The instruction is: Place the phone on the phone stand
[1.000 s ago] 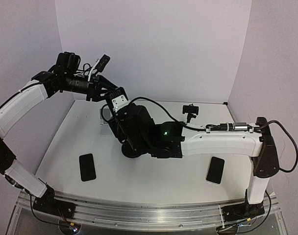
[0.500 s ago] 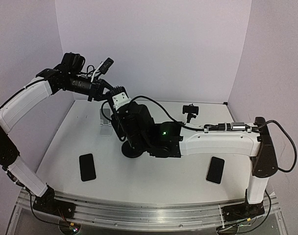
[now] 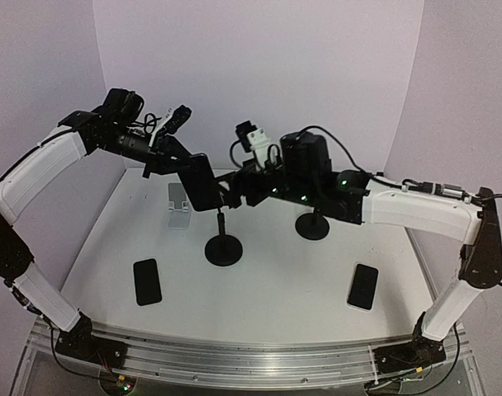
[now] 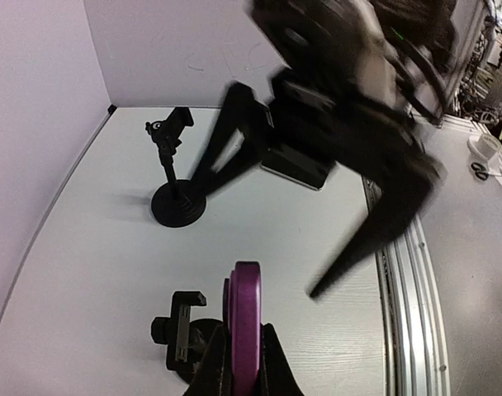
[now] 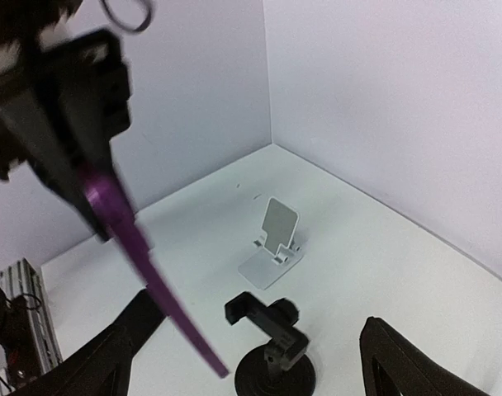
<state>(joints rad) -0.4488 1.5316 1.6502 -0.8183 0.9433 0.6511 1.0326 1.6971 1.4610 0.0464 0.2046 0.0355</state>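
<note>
Left gripper [image 4: 244,353] clamped on a slim, purple-edged phone [image 4: 244,301], held on edge in the air, above and just left of a black round-based clamp stand [image 3: 224,246]; right gripper [image 5: 259,313] spread wide, near the phone; white folding stand [image 3: 179,206] behind-left of the clamp stand; flat black spare phone [image 3: 147,281] near-left of it; matte white table [image 3: 267,289] bare toward the near edge.
</note>
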